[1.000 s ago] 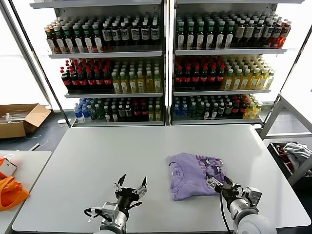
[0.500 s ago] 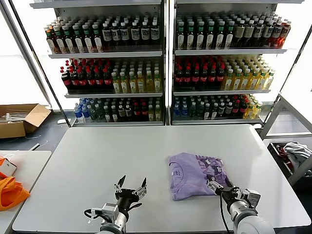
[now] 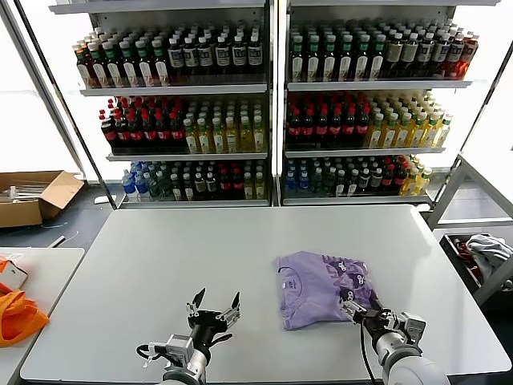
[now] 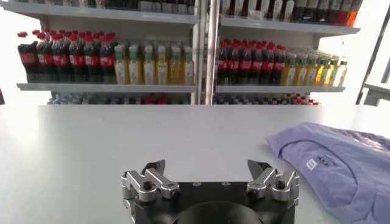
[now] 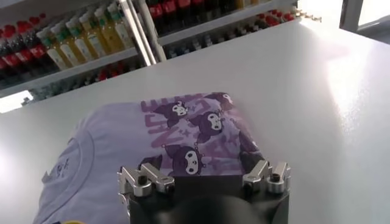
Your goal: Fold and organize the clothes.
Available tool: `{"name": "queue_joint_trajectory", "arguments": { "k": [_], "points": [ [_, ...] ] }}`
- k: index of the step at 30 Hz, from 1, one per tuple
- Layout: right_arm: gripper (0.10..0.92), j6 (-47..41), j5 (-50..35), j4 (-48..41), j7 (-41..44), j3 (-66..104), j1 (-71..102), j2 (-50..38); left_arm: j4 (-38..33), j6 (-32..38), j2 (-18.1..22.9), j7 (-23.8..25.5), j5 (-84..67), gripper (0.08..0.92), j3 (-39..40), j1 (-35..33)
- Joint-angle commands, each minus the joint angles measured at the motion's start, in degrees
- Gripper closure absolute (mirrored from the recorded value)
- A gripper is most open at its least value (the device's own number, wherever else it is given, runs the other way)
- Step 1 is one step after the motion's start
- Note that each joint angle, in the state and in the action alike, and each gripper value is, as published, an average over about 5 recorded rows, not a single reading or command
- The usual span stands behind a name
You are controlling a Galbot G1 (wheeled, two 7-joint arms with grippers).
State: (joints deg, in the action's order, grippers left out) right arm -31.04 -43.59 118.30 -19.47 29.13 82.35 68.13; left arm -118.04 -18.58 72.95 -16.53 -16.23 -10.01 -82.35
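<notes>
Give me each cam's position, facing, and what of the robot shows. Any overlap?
Head: high on the robot, looking forward and down at the table, T-shirt and drink shelves; left pincer and right pincer show.
Left wrist: low behind the open left pincer, facing the shelves; T-shirt to one side.
Right wrist: behind the open right pincer, above the T-shirt's printed edge.
Shared: all three show T-shirt, table, shelves.

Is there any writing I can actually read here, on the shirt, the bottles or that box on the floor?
Nothing reads clearly enough to quote.
T-shirt: cartoon figures over purple lettering, letters not legible.
Neck label inside the T-shirt: white tag, print too small.
Bottles on the shelves: labels blurred, no brand readable.
Cardboard box: no markings I can make out.
</notes>
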Motion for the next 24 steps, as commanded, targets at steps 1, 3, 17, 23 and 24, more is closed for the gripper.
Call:
{"name": "queue_joint_trajectory", "arguments": {
  "k": [1,3,17,23,24],
  "points": [
    [0.203,-0.68,-0.80,0.00,-0.26,0.72,0.61,-0.25,0.05,-0.07,0.24,0.02,0.05,0.177,0.18,0.07],
    [0.203,-0.81,-1.16,0.14,-0.33,0.87,0.74,-0.27,0.05,-0.08,0.33,0.02,0.08,0.177,0.22,0.01],
    [0.203,-0.11,6.67,5.86,0.01,-4.79,-11.28,-1.30,-2.16,-0.17,0.46,0.00,0.71,0.177,-0.54,-2.84],
    [0.203,0.59,11.92,-4.50,0.85,-16.07,-24.25,-2.32,-2.75,-0.38,0.80,-0.04,1.05,0.177,-0.88,-3.46],
    [0.203,0.29,12.43,-6.49,0.94,-17.77,-26.27,-2.28,-2.84,-0.40,0.84,-0.05,1.07,0.177,-1.01,-3.63]
  ]
}}
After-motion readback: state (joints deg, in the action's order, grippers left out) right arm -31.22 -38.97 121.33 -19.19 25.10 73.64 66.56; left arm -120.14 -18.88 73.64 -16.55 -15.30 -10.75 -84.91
